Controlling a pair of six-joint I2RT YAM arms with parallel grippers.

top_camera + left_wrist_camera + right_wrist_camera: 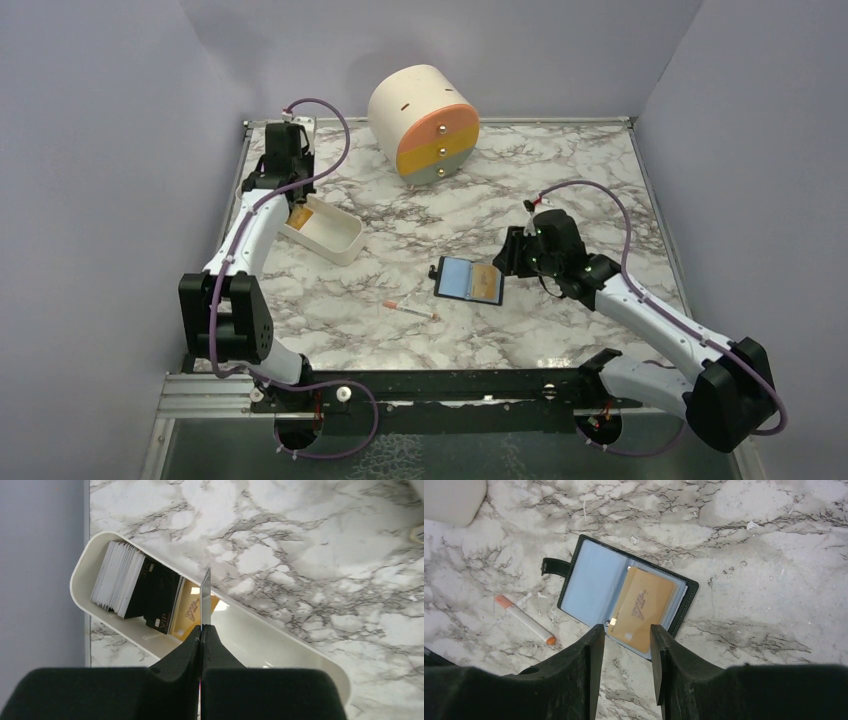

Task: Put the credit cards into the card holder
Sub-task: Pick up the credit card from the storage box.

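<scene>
The edge-on card hides its face and colour.

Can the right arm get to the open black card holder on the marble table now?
Probably yes: the right gripper hangs open above the open black bifold card holder, and nothing lies between them.

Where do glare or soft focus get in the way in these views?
Top external: even light, sharp, faint shadows. Left wrist: white glare on the tray wall beside the card pinched in the left claw. Right wrist: card holder sleeves look hazy; right claw soft.
</scene>
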